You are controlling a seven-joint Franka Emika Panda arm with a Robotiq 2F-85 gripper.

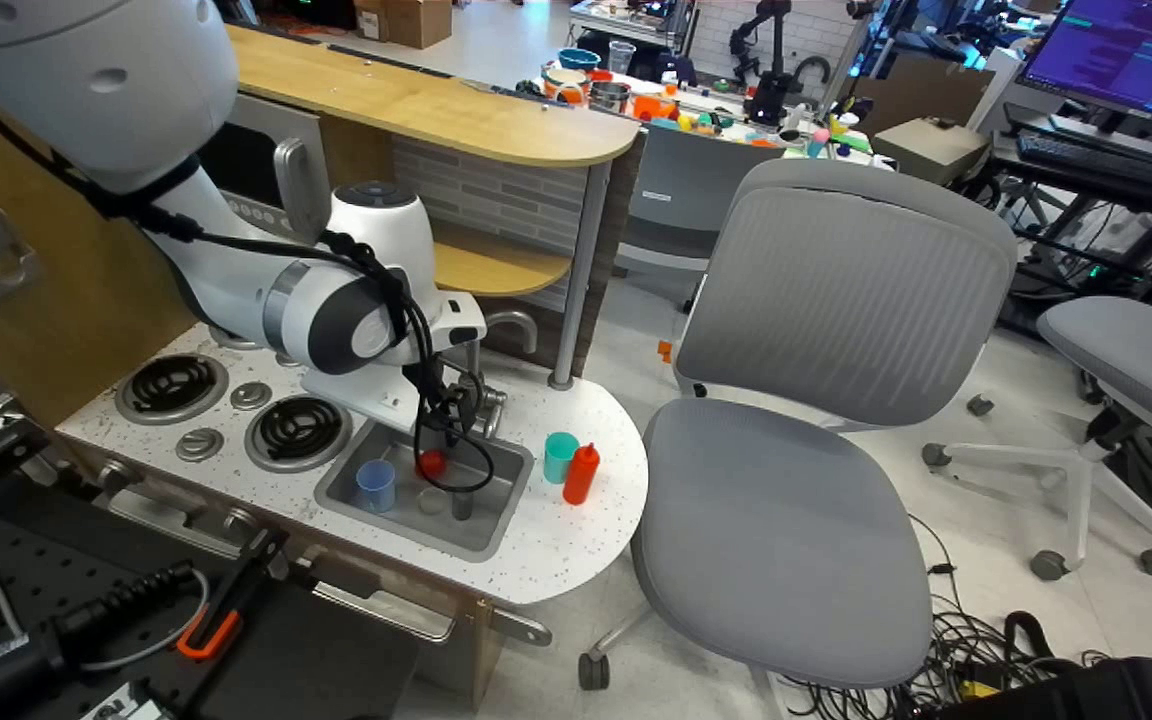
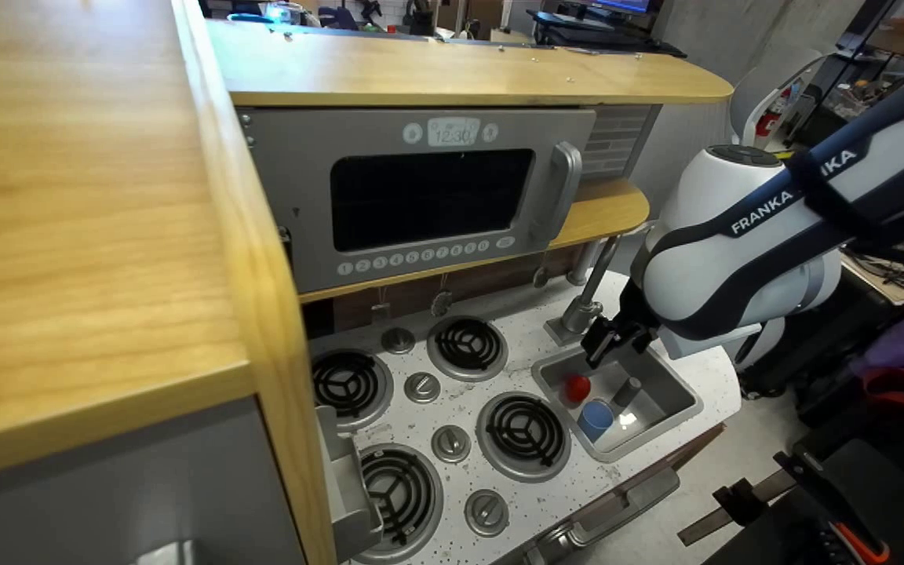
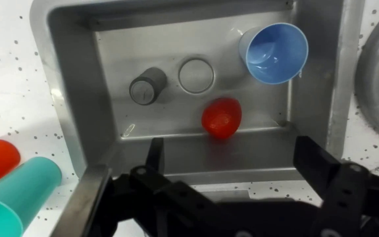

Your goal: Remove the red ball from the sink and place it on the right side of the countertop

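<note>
The small red ball lies in the sink by the basin wall nearest the gripper (image 3: 221,118); it shows in both exterior views as the red ball (image 1: 430,463) (image 2: 577,388). The sink (image 3: 317,92) is a grey rectangular basin in the white speckled countertop (image 1: 556,575). My gripper (image 3: 230,140) is open and empty, with its fingers spread wide. In an exterior view the gripper (image 2: 617,351) hangs above the faucet side of the sink, higher than the ball. In the wrist view the ball sits beyond the fingertips, between them sideways, and is not touched.
A blue cup (image 3: 278,54) and a grey cylinder (image 3: 148,86) stand in the sink. A teal cup (image 1: 561,455) and a red bottle (image 1: 581,475) stand on the countertop's rounded end. The faucet (image 1: 511,320), a shelf post (image 1: 581,270) and burners (image 2: 524,435) are near.
</note>
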